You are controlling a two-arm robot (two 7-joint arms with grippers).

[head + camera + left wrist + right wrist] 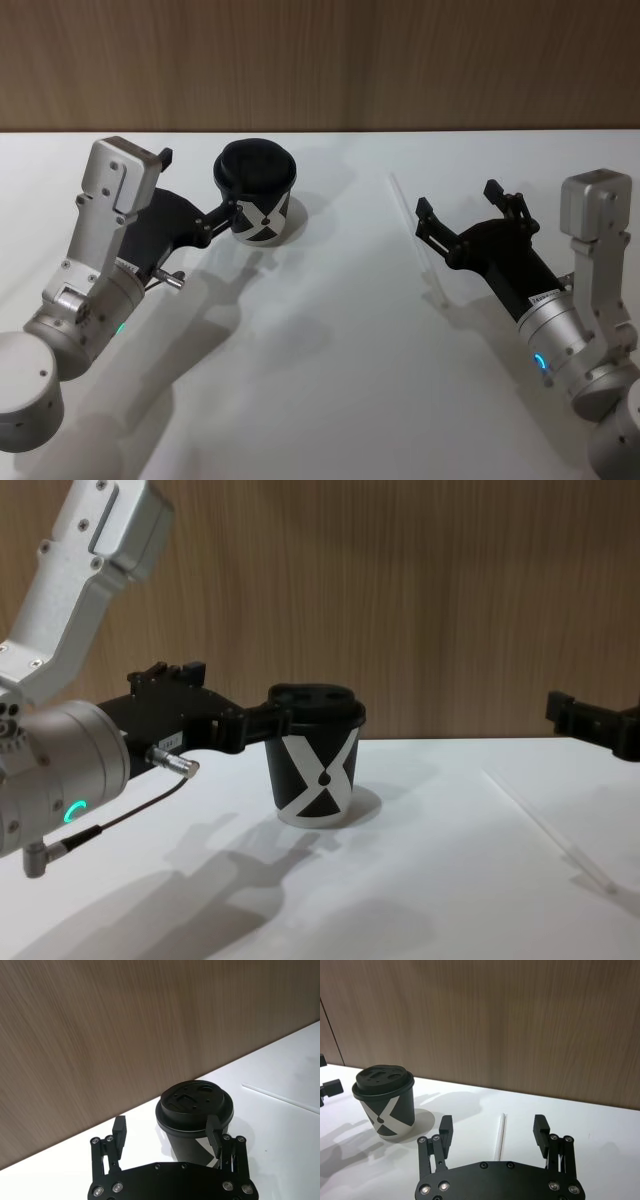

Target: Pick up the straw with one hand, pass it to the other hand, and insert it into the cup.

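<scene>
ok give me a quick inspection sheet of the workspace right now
surface: white table, bare apart from the job's things
job's things: cup upright, lid on, toward the left; straw lying flat on the table to its right, not in the cup
clutter: nothing seen
grippers: left end effector open, one finger close at the cup's side, contact cannot be told; right end effector open, raised off the table above the straw
cables: thin cable plugged in at the left wrist, hanging clear of the cup
surroundings: wood wall behind the table
</scene>
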